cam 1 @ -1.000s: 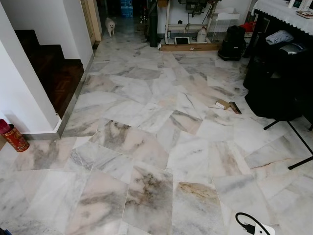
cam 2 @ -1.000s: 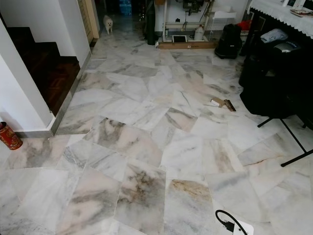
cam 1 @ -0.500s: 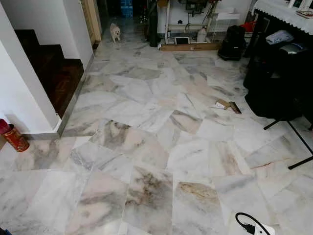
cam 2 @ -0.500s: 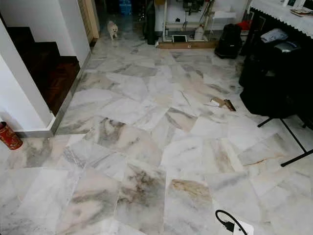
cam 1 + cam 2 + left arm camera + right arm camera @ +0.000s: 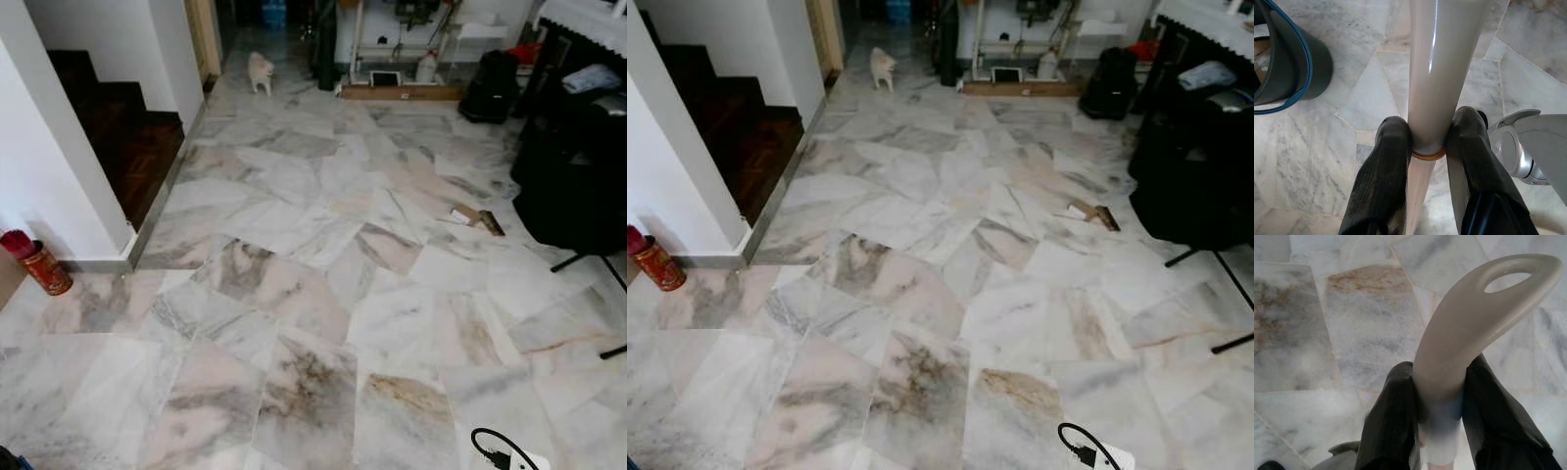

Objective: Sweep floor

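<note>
My left gripper (image 5: pixel 1432 132) is shut on a glossy cream pole (image 5: pixel 1442 58) with an orange ring, held over the marble floor (image 5: pixel 294 294). My right gripper (image 5: pixel 1440 377) is shut on a cream handle (image 5: pixel 1474 318) that ends in an oval loop. Small brown scraps of litter (image 5: pixel 477 217) lie on the floor at the right, beside dark bags. A dark bin with a blue rim (image 5: pixel 1288 63) stands on the floor close to the left gripper.
A small pale dog (image 5: pixel 261 70) stands in the far passage. A red can (image 5: pixel 41 266) sits by the white wall corner, with dark wooden steps (image 5: pixel 127 137) behind. Black bags (image 5: pixel 573 186) and stand legs (image 5: pixel 588 262) crowd the right. A white plug with a black cable (image 5: pixel 505 455) is fixed to my body.
The head views have shifted, so the camera has moved. The dog has walked nearer along the passage. The litter has not moved on the floor.
</note>
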You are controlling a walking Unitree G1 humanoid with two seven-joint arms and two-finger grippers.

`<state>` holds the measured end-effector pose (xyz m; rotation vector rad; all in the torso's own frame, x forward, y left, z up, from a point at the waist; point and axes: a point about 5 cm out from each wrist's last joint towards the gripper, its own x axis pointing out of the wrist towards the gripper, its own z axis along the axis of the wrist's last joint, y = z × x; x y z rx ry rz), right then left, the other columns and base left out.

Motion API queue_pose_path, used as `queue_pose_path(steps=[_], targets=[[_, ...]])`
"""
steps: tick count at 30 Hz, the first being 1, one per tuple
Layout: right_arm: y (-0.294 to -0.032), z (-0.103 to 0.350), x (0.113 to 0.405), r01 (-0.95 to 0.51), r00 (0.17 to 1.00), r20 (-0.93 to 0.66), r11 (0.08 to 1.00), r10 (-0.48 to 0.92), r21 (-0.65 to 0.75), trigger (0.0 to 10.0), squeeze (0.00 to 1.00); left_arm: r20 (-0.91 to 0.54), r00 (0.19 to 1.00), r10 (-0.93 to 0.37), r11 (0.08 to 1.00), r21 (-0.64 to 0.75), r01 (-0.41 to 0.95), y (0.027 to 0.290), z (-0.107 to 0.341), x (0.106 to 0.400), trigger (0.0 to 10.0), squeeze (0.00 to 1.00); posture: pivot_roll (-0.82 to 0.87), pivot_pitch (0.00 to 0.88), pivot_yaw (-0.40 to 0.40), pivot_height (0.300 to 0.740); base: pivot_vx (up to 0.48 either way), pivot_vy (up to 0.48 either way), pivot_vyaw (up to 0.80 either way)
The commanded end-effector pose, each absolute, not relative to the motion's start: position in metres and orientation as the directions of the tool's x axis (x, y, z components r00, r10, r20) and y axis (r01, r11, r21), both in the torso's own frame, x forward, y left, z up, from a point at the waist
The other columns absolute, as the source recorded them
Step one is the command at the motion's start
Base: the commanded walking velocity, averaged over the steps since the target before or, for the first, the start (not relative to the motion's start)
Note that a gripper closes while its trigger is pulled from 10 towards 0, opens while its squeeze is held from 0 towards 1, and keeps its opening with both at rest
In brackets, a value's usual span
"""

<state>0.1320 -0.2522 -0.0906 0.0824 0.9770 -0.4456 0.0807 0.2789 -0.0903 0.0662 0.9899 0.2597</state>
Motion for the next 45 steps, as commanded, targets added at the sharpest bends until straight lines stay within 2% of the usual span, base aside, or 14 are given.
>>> queue_pose_path(steps=[1, 13, 28, 34, 41, 45], targets=[[-0.23, -0.047, 0.23, -0.021, 0.675, -0.73, 0.991, 0.112, 0.132, 10.0, 0.0, -0.793, 0.603, 0.093, 0.989, 0.001, -0.151, 0.227, -0.09, 0.141, 10.0, 0.0, -0.03, 0.165, -0.046, 0.74, 0.386, 0.0, 0.0], [-0.229, -0.044, 0.235, -0.032, 0.688, -0.716, 0.991, 0.117, 0.132, 10.0, 0.0, -0.802, 0.593, 0.079, 0.988, -0.015, -0.151, 0.222, -0.093, 0.138, 10.0, 0.0, -0.05, 0.172, -0.052, 0.74, 0.398, 0.0, 0.0], [-0.229, -0.043, 0.235, -0.058, 0.677, -0.724, 0.99, 0.133, 0.127, 10.0, 0.0, -0.851, 0.512, 0.113, 0.981, 0.014, -0.193, 0.235, -0.098, 0.117, 10.0, 0.0, -0.05, 0.179, -0.056, 0.74, 0.405, 0.0, 0.0], [-0.229, -0.043, 0.235, -0.081, 0.673, -0.726, 0.99, 0.143, 0.119, 10.0, 0.0, -0.856, 0.504, 0.115, 0.98, 0.016, -0.196, 0.238, -0.099, 0.113, 10.0, 0.0, -0.05, 0.178, -0.056, 0.74, 0.406, 0.0, 0.0], [-0.228, -0.044, 0.233, -0.1, 0.666, -0.729, 0.987, 0.16, 0.126, 10.0, 0.0, -0.853, 0.509, 0.117, 0.981, 0.019, -0.193, 0.242, -0.098, 0.111, 10.0, 0.0, -0.05, 0.168, -0.053, 0.74, 0.408, 0.0, 0.65], [-0.228, -0.044, 0.233, -0.096, 0.667, -0.727, 0.986, 0.164, 0.134, 10.0, 0.0, -0.853, 0.509, 0.116, 0.981, 0.018, -0.192, 0.244, -0.098, 0.109, 10.0, 0.0, -0.05, 0.156, -0.052, 0.74, 0.401, 0.0, 0.0]])
